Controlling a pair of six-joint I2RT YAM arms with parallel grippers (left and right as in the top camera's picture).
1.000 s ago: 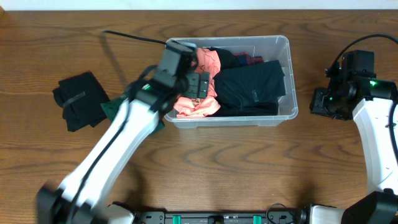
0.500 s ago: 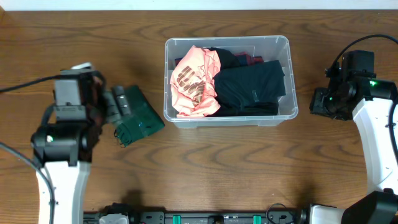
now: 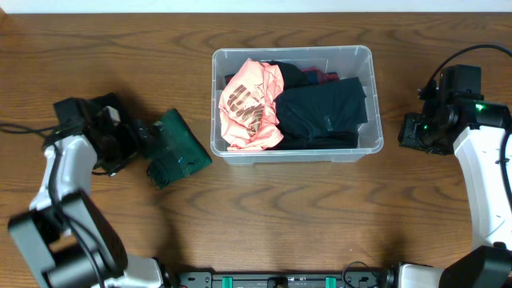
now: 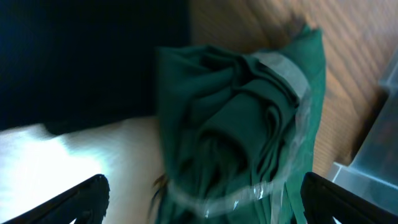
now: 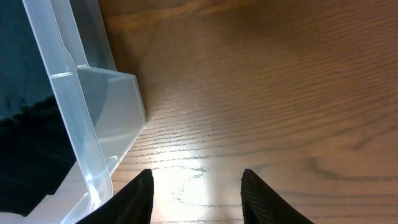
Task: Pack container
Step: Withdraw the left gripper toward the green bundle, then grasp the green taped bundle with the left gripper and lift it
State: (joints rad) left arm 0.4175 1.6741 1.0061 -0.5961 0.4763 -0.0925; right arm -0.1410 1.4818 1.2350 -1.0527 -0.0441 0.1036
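The clear container (image 3: 297,154) stands at the table's back centre. It holds a pink garment (image 3: 250,104) on its left and a black garment (image 3: 324,112) on its right. A folded green garment (image 3: 178,148) bound with clear tape lies to the left of the container. My left gripper (image 3: 146,136) is open at the garment's left end. In the left wrist view the green bundle (image 4: 242,124) fills the space between the spread fingers (image 4: 202,205). My right gripper (image 3: 416,132) is open and empty beside the container's right wall (image 5: 74,112), with its fingers (image 5: 196,193) over bare wood.
A black folded garment (image 3: 102,120) lies at the far left, partly under my left arm, and also shows in the left wrist view (image 4: 93,56). A dark red item (image 3: 320,78) shows at the container's back. A container corner (image 4: 379,149) appears at the right of the left wrist view.
My left arm has swung away from the container, leaving the pink garment inside, and has come down low at the left end of the green garment. The right arm has not moved.
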